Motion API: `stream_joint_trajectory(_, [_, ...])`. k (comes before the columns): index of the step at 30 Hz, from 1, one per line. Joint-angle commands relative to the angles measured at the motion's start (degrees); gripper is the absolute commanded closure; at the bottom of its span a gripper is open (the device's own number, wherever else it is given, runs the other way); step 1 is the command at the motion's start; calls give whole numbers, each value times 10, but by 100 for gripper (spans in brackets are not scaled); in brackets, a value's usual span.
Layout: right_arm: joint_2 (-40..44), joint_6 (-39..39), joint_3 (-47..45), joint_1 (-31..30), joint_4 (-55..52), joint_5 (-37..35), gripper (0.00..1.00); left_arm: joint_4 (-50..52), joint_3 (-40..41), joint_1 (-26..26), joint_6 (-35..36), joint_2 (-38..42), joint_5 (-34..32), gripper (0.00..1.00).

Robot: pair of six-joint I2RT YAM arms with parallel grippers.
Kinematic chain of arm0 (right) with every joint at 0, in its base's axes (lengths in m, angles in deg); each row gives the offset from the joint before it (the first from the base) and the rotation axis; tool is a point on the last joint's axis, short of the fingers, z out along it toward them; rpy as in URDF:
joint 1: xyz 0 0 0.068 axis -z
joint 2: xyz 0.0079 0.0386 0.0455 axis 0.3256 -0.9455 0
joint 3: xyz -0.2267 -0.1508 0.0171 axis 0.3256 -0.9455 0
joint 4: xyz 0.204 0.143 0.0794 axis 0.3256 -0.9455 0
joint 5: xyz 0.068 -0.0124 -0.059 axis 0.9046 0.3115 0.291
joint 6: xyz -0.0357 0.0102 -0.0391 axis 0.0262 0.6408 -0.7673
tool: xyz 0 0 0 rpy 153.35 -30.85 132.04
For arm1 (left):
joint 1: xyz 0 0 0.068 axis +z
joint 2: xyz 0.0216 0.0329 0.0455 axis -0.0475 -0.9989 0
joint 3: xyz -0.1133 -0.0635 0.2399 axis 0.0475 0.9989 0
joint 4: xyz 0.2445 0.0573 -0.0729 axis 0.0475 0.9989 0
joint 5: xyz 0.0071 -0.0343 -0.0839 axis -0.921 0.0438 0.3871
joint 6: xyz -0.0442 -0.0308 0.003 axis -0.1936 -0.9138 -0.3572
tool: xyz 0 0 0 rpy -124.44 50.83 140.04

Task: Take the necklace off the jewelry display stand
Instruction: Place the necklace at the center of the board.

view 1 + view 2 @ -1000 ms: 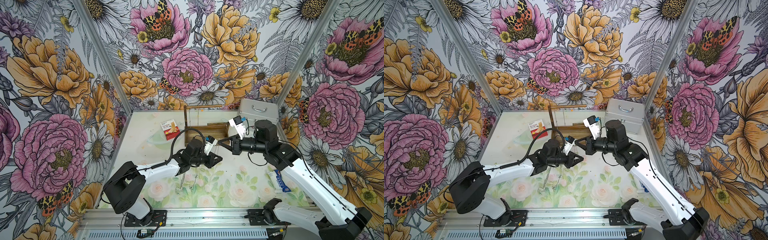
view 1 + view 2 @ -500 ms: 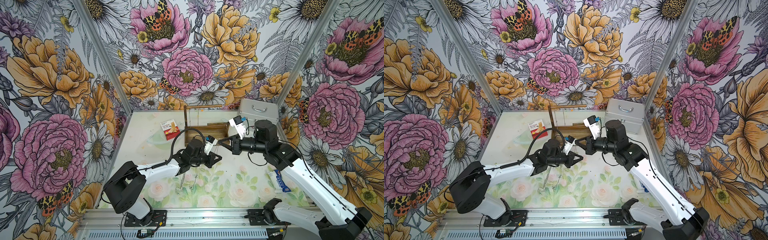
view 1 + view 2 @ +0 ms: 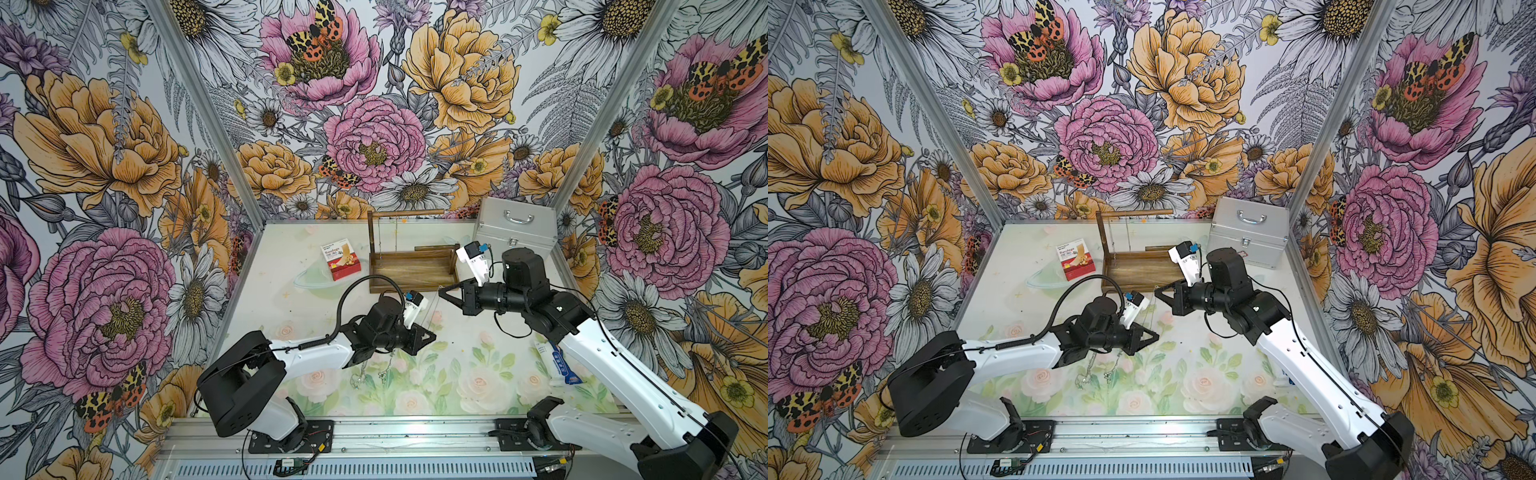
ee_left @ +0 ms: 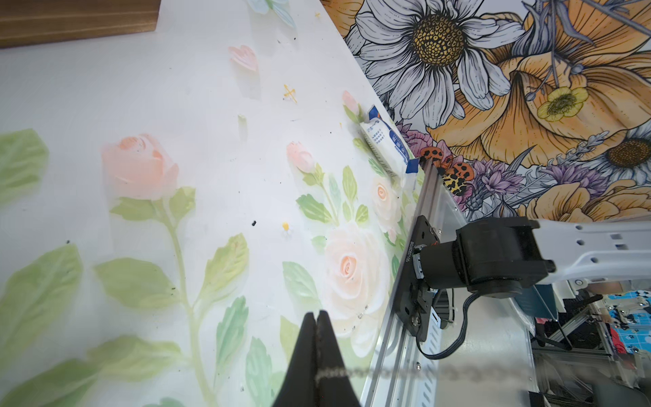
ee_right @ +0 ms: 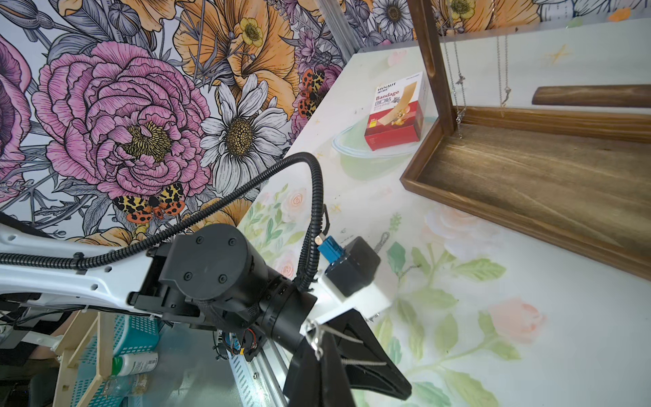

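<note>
Left hand point(image 3: 432, 335) pinches the freed necklace point(image 4: 366, 372) mid-frame; right hand point(image 3: 442, 292) closed; next, lower it onto the worktop point(image 3: 457, 365)

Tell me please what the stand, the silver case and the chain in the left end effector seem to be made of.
Stand: wood, dark brown stain, matte; grain shows. Case: metal, probably aluminium; silver sheen, shiny handle. Chain: small silvery links, likely metal; which one, I cannot tell.

Red bandage box point(image 3: 340, 259), silver case point(image 3: 515, 228), blue-white tube point(image 3: 561, 368)
</note>
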Motion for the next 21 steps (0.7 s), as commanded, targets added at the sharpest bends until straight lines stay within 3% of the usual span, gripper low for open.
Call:
stream_joint_trajectory(1, [13,2,-16,3,5,-8,100,12,18,-23,-37,24,-31,98])
stream_joint_trajectory(11, [0,11,-72,-10,7,-16,100,22,67,-90,-126,18,-68,100])
stream_joint_trajectory(21, [-50,13,-96,-43,12,-39,100,25,89,-114,-183,0,-73,100])
